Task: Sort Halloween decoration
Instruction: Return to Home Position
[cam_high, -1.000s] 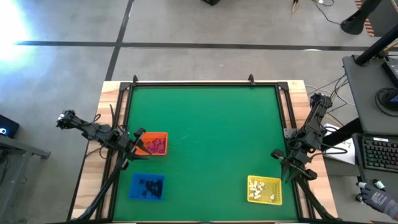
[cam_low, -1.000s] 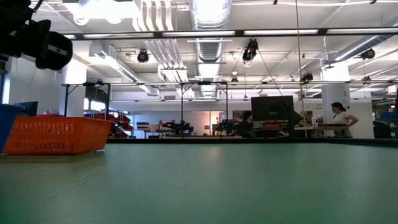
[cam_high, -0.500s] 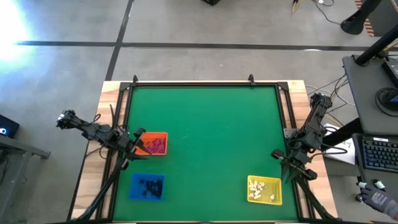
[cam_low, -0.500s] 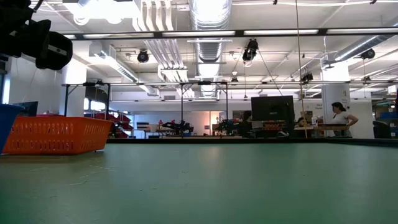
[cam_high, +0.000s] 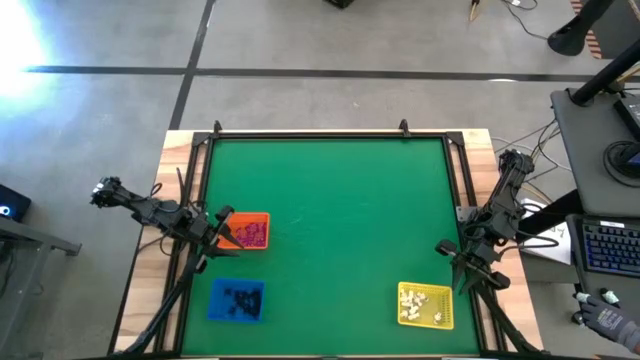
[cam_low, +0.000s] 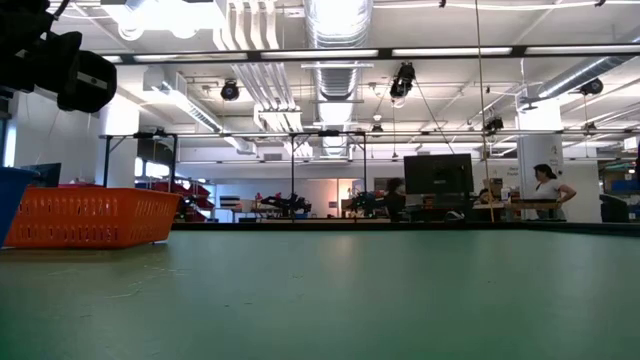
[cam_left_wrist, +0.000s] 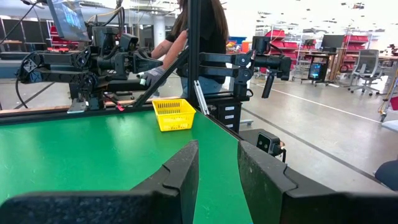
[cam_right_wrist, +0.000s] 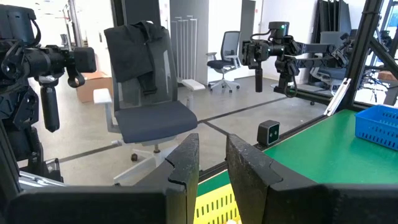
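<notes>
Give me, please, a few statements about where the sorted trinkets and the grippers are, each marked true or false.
The orange tray holds pinkish-purple trinkets. True.
The blue tray holds white trinkets. False: it holds black trinkets.
The white trinkets lie in the yellow tray. True.
Both grippers hang over the green mat's middle. False: the left gripper is at its left edge by the orange tray, the right gripper at its right edge.
</notes>
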